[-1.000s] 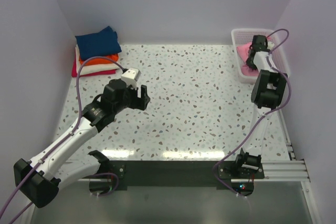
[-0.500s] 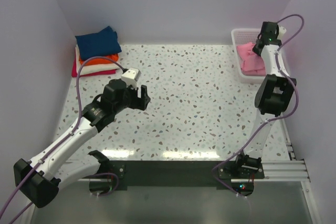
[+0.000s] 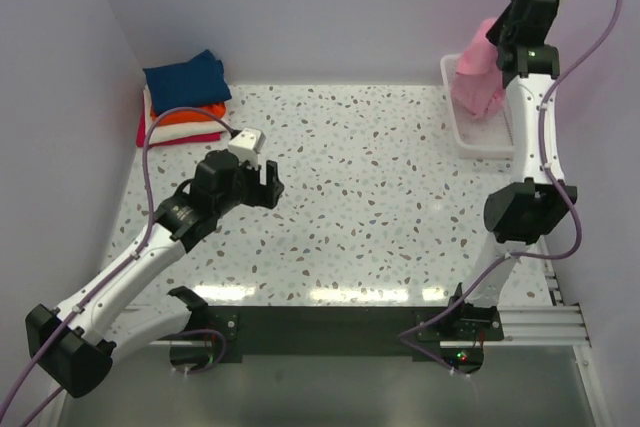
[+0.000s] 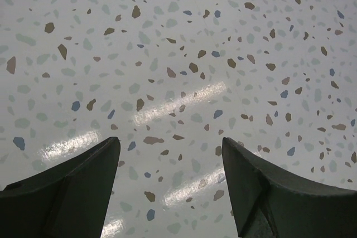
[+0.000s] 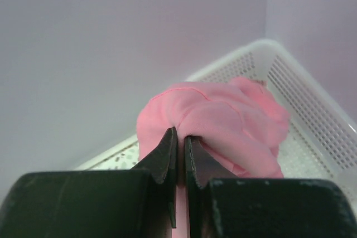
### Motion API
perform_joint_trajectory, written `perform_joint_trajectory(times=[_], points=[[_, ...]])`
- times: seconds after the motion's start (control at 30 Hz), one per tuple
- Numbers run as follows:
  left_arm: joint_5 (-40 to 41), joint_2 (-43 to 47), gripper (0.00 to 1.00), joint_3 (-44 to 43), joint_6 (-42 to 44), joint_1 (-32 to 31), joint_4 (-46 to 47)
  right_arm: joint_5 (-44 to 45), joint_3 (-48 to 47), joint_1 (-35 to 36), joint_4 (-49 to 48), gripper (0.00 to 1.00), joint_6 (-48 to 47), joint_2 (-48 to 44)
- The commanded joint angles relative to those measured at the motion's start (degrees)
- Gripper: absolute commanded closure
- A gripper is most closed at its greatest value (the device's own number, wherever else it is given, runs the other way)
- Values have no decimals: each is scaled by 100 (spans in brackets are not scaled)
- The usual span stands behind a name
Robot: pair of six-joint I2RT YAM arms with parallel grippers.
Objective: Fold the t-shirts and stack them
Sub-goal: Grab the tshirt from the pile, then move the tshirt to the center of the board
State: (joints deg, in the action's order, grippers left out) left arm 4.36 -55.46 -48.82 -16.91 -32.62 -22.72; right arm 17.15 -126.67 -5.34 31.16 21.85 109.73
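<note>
My right gripper [image 3: 497, 39] is raised high over the back right corner and is shut on the light pink t-shirt [image 3: 476, 80], which hangs from it in a bunch down into the white mesh basket [image 3: 465, 137]. In the right wrist view the jaws [image 5: 181, 136] pinch a fold of the pink t-shirt [image 5: 223, 124]. A stack of folded t-shirts sits at the back left: navy blue [image 3: 185, 76] on top, then orange [image 3: 190, 114], cream-white and red [image 3: 180, 137]. My left gripper [image 3: 266, 185] is open and empty over the speckled table [image 4: 170, 144].
The white mesh basket [image 5: 312, 104] stands against the right wall at the back. Lilac walls close in the table on the left, back and right. The arm bases and a dark rail run along the near edge.
My right arm has risen from the basket, lifting the pink t-shirt up with it. My left arm has stayed almost still.
</note>
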Motion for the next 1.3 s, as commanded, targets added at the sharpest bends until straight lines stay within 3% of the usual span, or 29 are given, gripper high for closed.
perform_joint_trajectory(times=[0.0, 0.13, 0.23, 0.47, 0.67, 0.7, 0.73, 0.8, 0.87, 0.97, 1.13, 1.27], points=[[214, 141, 22, 39, 3, 54, 242, -238, -884, 490, -163, 100, -505, -689], [416, 255, 21, 48, -32, 133, 198, -466, -912, 1384, -136, 100, -638, -1294], [452, 334, 21, 30, -146, 203, 145, -746, -360, 1895, -241, 100, -524, -1952], [662, 553, 21, 92, -725, 291, -92, -1607, 3852, 2687, -1242, 100, 520, -3982], [251, 546, 20, 644, -1524, 300, 100, -1548, 6562, 3653, -1402, 100, 830, -4636], [128, 510, 20, 880, -1604, 292, 293, -1382, 6802, 3811, -1245, 95, 830, -4689], [-126, 371, 21, 996, -1701, 291, 364, -1294, 7205, 3821, -1122, 74, 856, -4733], [-399, 256, 21, 1365, -1947, 283, 714, -848, 7507, 3822, -823, 52, 883, -4977], [-840, 124, 21, 1655, -2210, 195, 1005, -521, 7815, 3822, -489, 36, 857, -5180], [-972, -122, 23, 2121, -2465, -121, 1340, -98, 7868, 3822, -40, 33, 804, -5392], [-1034, -351, 24, 2526, -2695, -499, 1858, -888, 8149, 3891, -345, 33, 961, -5445], [-1131, -737, 24, 2430, -2669, -640, 2158, -731, 8220, 4216, -329, 36, 1014, -4980]])
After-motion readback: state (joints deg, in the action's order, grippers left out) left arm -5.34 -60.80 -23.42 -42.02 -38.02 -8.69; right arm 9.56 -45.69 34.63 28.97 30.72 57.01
